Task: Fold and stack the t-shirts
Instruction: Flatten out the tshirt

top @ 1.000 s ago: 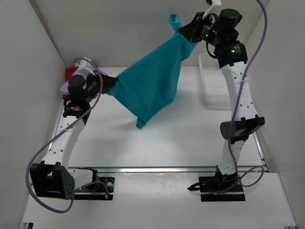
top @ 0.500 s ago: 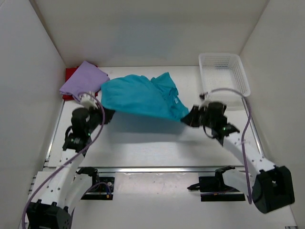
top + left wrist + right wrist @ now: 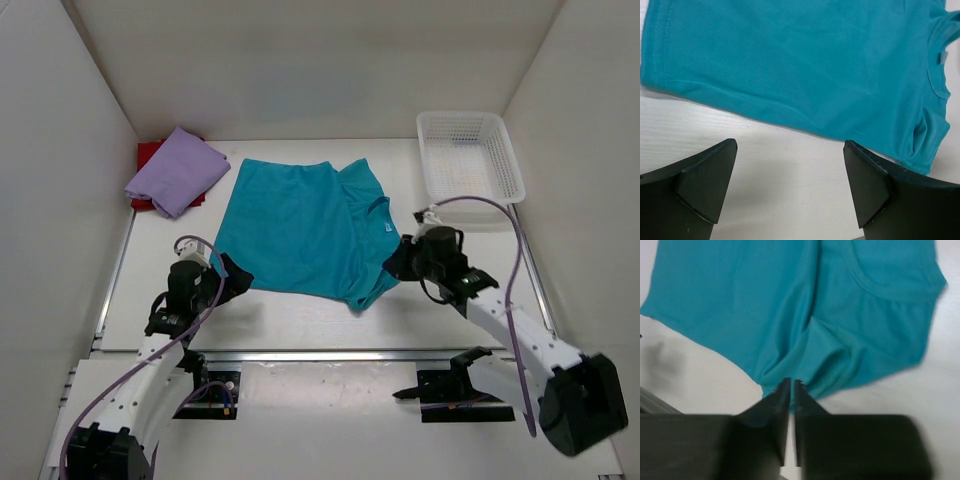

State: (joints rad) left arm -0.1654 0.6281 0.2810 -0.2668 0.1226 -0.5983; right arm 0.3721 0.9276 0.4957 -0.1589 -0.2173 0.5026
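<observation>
My left arm point(image 3: 143, 358) low, reaching forward; left gripper point(image 3: 790, 145) spread wide, holding nothing. My right arm point(image 3: 503, 318) low, elbow out right, angled inward; right gripper point(image 3: 791, 386) pinched together above teal t-shirt point(image 3: 730, 300) edge, holding nothing.

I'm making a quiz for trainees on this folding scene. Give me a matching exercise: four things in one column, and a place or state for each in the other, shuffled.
Things
1. teal t-shirt
2. lavender t-shirt
3. white basket
4. left gripper

Places or states
A. open, fingers off the cloth
B. far right corner
C. spread flat in the middle
D. folded, far left, on the red t-shirt

Pairs: 1-C, 2-D, 3-B, 4-A
</observation>
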